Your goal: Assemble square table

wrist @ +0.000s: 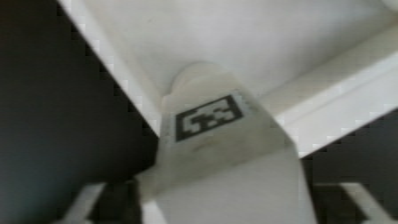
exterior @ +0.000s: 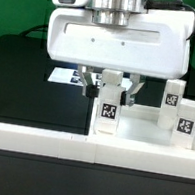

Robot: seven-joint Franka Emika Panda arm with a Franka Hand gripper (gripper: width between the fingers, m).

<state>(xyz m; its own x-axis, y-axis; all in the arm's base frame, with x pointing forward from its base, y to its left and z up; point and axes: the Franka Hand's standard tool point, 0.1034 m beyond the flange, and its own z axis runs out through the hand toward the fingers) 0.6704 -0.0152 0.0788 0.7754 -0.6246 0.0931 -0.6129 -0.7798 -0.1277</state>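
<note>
White plastic leg (exterior: 109,99) is standing upright, long axis vertical, between the end effector's closing fingers, directly on the tabletop (exterior: 142,125).

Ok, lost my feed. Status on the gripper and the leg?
Gripper closing on leg, upright on tabletop. Two more legs stand at exterior view's right. Nothing in the way.

Marker board (exterior: 62,76) at rear, prob. flat on black table (exterior: 20,59).

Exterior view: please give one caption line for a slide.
Gripper closes around a tagged white leg upright on the square tabletop.
</note>
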